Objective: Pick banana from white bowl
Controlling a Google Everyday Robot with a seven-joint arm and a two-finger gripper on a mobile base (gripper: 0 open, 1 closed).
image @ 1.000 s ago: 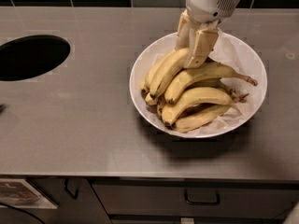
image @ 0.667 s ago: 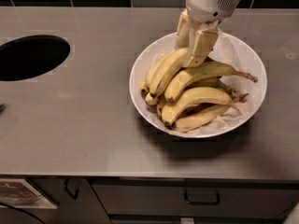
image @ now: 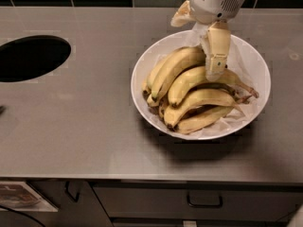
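Pincer (image: 216,68) hangs over the far side of the white bowl (image: 140,64), its cream plastic tip down on the heap of fruit; it is wide apart. The banana (image: 177,66), long, curved and smooth yellow, lies on top of the pile at the left, touching the pincer, with its stem end hidden behind it. Just beside it lies a second banana (image: 189,82), whose thin brown stem points to the right rim. More bananas are stacked beneath them, with dark, blunt tips facing left. The bowl is round, shallow and glossy, lined with crinkled paper (image: 247,60). It sits on a dull grey metal bench (image: 94,122), well apart from a round black hole (image: 31,58) cut at the left.
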